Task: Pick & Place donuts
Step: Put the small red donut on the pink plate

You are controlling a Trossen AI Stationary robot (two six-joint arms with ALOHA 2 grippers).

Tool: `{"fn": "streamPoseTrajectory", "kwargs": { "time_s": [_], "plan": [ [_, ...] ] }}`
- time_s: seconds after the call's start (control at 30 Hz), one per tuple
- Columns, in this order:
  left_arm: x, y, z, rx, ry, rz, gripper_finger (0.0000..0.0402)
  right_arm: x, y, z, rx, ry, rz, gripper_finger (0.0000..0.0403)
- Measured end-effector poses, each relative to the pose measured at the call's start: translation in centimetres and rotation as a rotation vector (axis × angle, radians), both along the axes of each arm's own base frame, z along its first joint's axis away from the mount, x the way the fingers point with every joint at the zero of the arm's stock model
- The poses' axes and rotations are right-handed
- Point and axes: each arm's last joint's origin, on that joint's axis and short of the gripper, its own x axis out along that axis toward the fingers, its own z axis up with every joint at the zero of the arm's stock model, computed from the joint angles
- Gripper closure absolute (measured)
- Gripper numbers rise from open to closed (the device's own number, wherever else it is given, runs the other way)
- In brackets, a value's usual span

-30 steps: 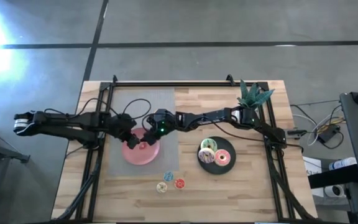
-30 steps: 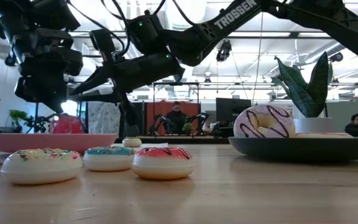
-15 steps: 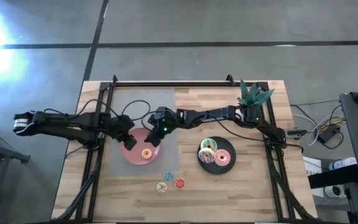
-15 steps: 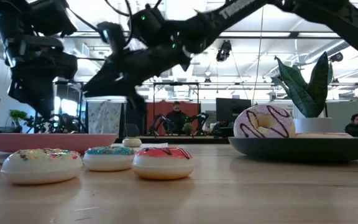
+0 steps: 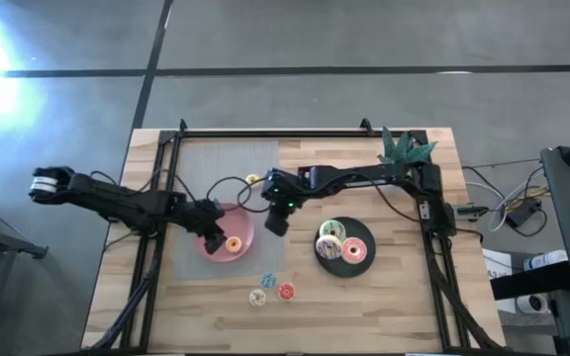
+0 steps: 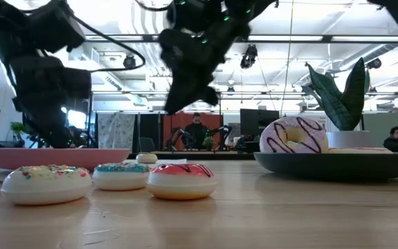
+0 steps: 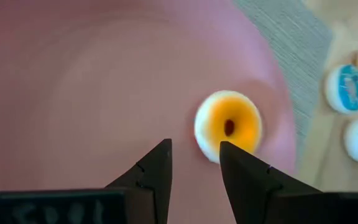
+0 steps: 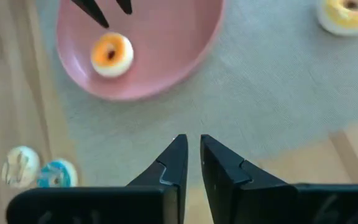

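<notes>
While the wooden bench (image 5: 404,287) carries everything in sight, its largest item is the grey mat (image 5: 228,163) on its left half, followed by the pink plate (image 5: 240,222) that rests on the mat and the black plate (image 5: 366,259) that sits on bare wood to the right. A green plant (image 5: 404,150) stands at the bench's far right corner.

The left arm reaches in from the left, and the left gripper (image 7: 194,163) hangs over the pink plate with its fingers parted and nothing between them. The orange donut (image 7: 229,126) lies flat on that plate, just beyond the fingertips and apart from them. The right arm extends from the right, and the right gripper (image 8: 189,149) hovers above the mat just beside the pink plate, its fingers drawn nearly together and holding nothing.

Three larger iced donuts (image 5: 340,243) lie on the black plate. Three small donuts (image 5: 271,291) sit close together on the near part of the bench: one white, one blue, one red. A yellow donut (image 5: 252,180) lies on the mat behind the pink plate.
</notes>
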Motion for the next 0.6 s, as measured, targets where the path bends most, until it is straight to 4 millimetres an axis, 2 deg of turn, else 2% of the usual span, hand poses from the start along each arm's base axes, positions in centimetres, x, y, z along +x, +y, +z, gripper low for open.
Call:
{"fn": "streamPoseTrajectory", "kwargs": {
  "time_s": [0.1, 0.27, 0.37, 0.6],
  "plan": [
    [0.8, 0.0, -0.2, 0.015, 0.039, 0.016, 0.0293, -1.9, 0.2, 1.0, -0.002, 0.003, -0.043, 0.0347],
    [2.7, -0.1, 0.6, 0.020, 0.053, 0.026, 0.0275, -5.0, 0.5, 1.3, -0.041, 0.037, -0.117, 0.0297],
    [3.2, -0.1, 0.3, 0.025, 0.146, 0.026, 0.0261, -6.5, 0.6, 1.7, -0.049, 0.034, -0.151, 0.0272],
    [4.5, -0.6, -0.6, -0.010, 0.236, -0.024, 0.0257, -7.9, 0.6, 1.4, -0.042, 0.031, -0.203, 0.0235]
  ]
}}
